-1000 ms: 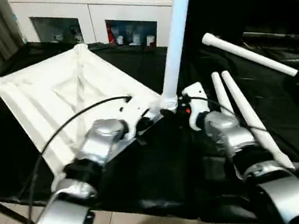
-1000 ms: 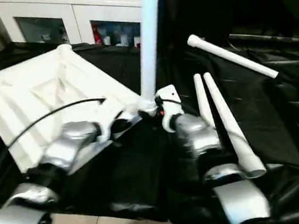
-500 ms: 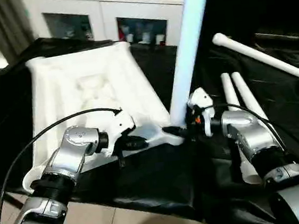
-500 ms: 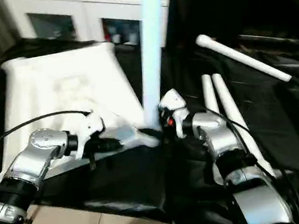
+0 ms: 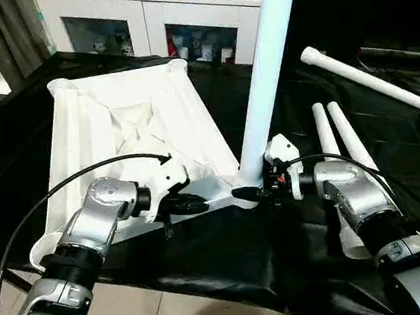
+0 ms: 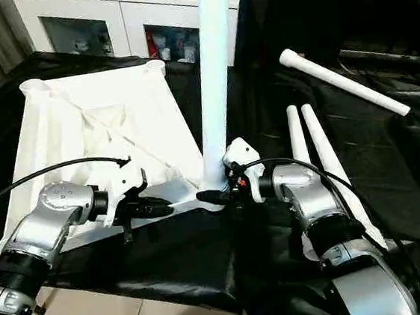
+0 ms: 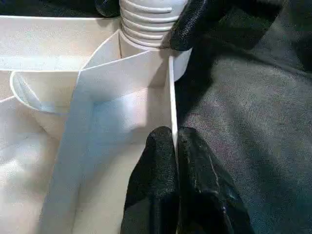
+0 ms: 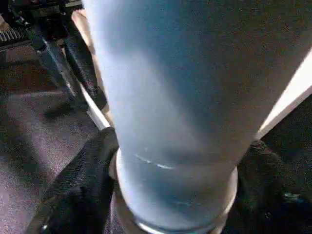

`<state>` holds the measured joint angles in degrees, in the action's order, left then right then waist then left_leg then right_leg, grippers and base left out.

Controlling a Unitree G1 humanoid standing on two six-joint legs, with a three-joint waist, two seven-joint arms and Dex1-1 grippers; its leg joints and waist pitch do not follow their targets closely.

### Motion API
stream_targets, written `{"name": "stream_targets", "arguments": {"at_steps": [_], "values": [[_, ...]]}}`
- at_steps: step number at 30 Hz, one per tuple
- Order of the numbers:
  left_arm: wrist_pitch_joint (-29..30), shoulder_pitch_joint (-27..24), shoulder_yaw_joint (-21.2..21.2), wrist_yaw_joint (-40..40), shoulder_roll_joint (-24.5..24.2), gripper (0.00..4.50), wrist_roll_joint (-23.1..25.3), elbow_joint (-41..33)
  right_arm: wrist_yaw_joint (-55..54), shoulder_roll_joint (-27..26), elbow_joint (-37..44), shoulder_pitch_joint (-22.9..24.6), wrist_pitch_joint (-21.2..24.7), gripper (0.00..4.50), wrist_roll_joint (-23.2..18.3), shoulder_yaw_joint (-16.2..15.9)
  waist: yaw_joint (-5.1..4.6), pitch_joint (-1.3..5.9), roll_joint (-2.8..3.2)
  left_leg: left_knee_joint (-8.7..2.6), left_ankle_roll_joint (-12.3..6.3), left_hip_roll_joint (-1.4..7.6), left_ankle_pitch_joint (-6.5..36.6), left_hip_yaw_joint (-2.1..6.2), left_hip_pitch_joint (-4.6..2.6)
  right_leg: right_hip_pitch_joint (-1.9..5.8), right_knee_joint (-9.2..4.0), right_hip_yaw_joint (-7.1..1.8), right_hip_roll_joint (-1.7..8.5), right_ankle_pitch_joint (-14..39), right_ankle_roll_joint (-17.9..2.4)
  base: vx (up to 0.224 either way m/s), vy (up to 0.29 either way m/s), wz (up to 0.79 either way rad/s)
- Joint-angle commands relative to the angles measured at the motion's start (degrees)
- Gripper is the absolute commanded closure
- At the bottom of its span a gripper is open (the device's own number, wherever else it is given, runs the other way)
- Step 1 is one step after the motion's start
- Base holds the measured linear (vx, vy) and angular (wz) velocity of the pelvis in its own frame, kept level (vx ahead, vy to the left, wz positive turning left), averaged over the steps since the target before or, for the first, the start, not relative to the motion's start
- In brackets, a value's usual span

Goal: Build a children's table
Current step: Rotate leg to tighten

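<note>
The white tabletop (image 5: 116, 122) lies underside up on a black cloth. A white leg (image 5: 264, 69) stands upright in its near right corner socket. My left gripper (image 5: 200, 202) is shut on the thin near rim (image 7: 171, 97) of the tabletop, just left of that socket. My right gripper (image 5: 249, 191) reaches in from the right at the foot of the upright leg. Its black fingers (image 8: 83, 170) hug both sides of the leg (image 8: 175, 87) just above the socket.
Two more white legs (image 5: 344, 143) lie side by side on the cloth beneath my right arm. A third (image 5: 367, 79) lies slanted farther back. A white glass-fronted cabinet (image 5: 144, 29) stands behind the table. The table's near edge drops to a tiled floor.
The camera has shifted. The tabletop has turned, its far end swinging right. My right fingers have drawn in on the leg's foot. My left grip is unchanged.
</note>
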<state>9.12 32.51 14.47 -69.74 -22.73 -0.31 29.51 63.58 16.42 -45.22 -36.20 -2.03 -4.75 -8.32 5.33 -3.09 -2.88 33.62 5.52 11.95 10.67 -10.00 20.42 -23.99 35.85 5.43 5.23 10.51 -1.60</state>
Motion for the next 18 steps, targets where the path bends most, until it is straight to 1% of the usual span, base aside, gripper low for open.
{"name": "stream_targets", "arguments": {"at_steps": [1,3,5,6,7,8,9,10,11,12,13,14,15,16,17,18], "values": [[-2.0,0.2,-1.0,-1.1,1.2,4.5,-3.6,-2.2,0.9,-0.1,0.3,0.2,-0.5,1.57,-0.7,0.3,-0.01,3.76,-0.32,-3.58,-3.96,1.33,7.5,-0.13,0.2,3.83,-4.16,-3.21,3.23,10.7,-11.2,0.0,0.0,0.0],[-1.9,0.0,-1.4,-0.6,1.4,4.5,-3.6,-1.9,-1.2,-0.7,-0.4,0.8,-0.3,1.68,-1.0,1.2,-0.02,3.75,-0.3,-3.57,-3.85,1.32,7.6,-0.14,0.17,3.81,-4.18,-3.23,3.21,10.8,-11.2,0.0,0.0,0.0],[-1.8,0.2,-1.8,0.9,2.0,4.5,-3.4,-1.3,-4.8,-1.7,-2.1,0.7,0.9,1.71,-1.4,2.7,-0.07,3.75,-0.28,-3.62,-3.62,1.32,7.8,-0.1,0.21,3.84,-4.21,-3.24,3.3,11.3,-11.1,0.0,0.0,0.0],[-1.8,0.2,-1.8,0.9,2.0,4.5,-3.4,-1.3,-4.8,-1.7,-2.1,0.7,0.9,1.72,-1.4,2.7,-0.17,3.75,-0.23,-3.67,-3.35,1.32,8.1,-0.04,0.21,3.83,-4.25,-3.21,3.3,11.9,-11.0,0.0,0.0,0.0],[-1.3,1.0,-2.3,6.3,3.6,4.5,-1.6,0.8,-14.1,-3.5,-6.0,0.3,0.9,1.72,-0.7,4.7,-0.32,3.7,-0.23,-3.73,-2.86,1.34,8.1,-0.09,0.08,3.6,-4.31,-3.26,3.22,12.2,-11.0,0.0,0.0,0.0],[-1.3,1.3,-2.6,8.2,4.2,4.5,-1.1,1.6,-17.0,-4.1,-7.2,0.2,0.8,1.72,-0.4,5.2,-0.45,3.54,-0.21,-3.85,-2.47,1.32,8.5,-0.06,0.07,3.56,-4.51,-3.26,3.25,13.1,-10.8,0.0,0.0,0.0],[-0.9,1.8,-2.8,11.6,5.4,4.5,-0.2,2.8,-22.3,-5.3,-8.9,-0.1,1.3,1.73,-0.5,6.5,-0.42,3.63,-0.08,-3.83,-1.65,1.17,9.1,0.04,0.05,3.82,-4.67,-3.17,3.37,15.4,-9.9,0.0,0.0,0.0],[-0.4,2.3,-3.1,15.0,6.7,4.5,0.7,4.0,-27.8,-6.7,-10.5,-0.5,1.9,1.73,-0.7,7.8,-0.53,3.51,-0.1,-3.89,-1.06,1.18,9.1,-0.05,-0.11,3.52,-4.83,-3.31,3.33,16.1,-9.5,0.0,0.0,0.0],[-0.4,2.3,-3.1,15.0,6.7,4.5,0.7,4.0,-27.8,-6.7,-10.5,-0.5,1.9,1.73,-0.7,7.8,-0.58,3.46,-0.13,-3.9,-0.92,1.13,9.8,-0.07,-0.24,3.42,-5.03,-3.29,3.34,17.3,-9.3,0.0,0.0,0.0],[1.1,3.2,-3.5,19.7,8.7,4.5,1.5,5.5,-33.7,-8.2,-12.1,-0.9,2.6,1.73,-0.9,9.0,-0.65,3.49,-0.14,-3.92,-0.62,1.08,10.5,-0.03,-0.16,3.53,-5.05,-3.21,3.3,18.9,-8.7,0.0,0.0,0.0],[4.4,5.2,-4.7,30.4,13.2,4.5,3.2,9.0,-42.8,-11.7,-14.5,-2.0,4.1,1.73,-1.0,10.2,-0.67,3.44,-0.08,-3.97,-0.03,1.1,10.9,-0.07,-0.5,3.21,-5.24,-3.3,3.17,19.5,-8.2,0.0,0.0,0.0],[4.6,5.5,-4.8,32.1,14.2,4.5,3.3,9.7,-44.5,-12.7,-14.9,-2.3,4.4,1.73,-0.8,10.3,-0.7,3.38,-0.02,-4.0,0.13,1.04,11.1,-0.03,-0.56,3.17,-5.36,-3.28,3.15,20.0,-8.1,0.0,0.0,0.0],[4.6,5.5,-4.8,32.1,14.2,4.5,3.3,9.7,-44.5,-12.7,-14.9,-2.3,4.4,1.73,-0.8,10.3,-0.43,3.54,-0.09,-3.9,-0.02,1.0,11.5,-0.1,-0.83,3.14,-5.5,-3.27,3.23,20.3,-7.9,0.0,0.0,0.0],[4.9,5.7,-4.7,33.2,15.0,4.5,3.4,10.0,-45.6,-13.5,-15.2,-2.6,4.2,1.73,-0.6,10.3,-0.33,3.65,-0.24,-3.83,-0.44,1.0,11.3,-0.16,-0.79,3.19,-5.42,-3.29,3.28,19.4,-8.1,0.0,0.0,0.0],[5.1,6.1,-4.1,34.5,16.5,4.5,3.9,10.2,-45.8,-14.9,-15.3,-3.2,3.3,1.73,0.1,9.6,-0.2,3.62,-0.17,-3.84,-1.11,1.01,11.1,-0.18,-0.58,3.23,-5.26,-3.32,3.2,17.6,-8.2,0.0,0.0,0.0],[5.2,6.1,-3.9,34.7,16.8,4.5,4.0,10.2,-45.5,-15.2,-15.3,-3.4,3.0,1.73,0.2,9.5,-0.29,3.47,-0.13,-3.94,-1.6,0.97,11.5,-0.15,-0.38,3.25,-5.39,-3.21,3.19,17.9,-8.2,0.0,0.0,0.0]]}}
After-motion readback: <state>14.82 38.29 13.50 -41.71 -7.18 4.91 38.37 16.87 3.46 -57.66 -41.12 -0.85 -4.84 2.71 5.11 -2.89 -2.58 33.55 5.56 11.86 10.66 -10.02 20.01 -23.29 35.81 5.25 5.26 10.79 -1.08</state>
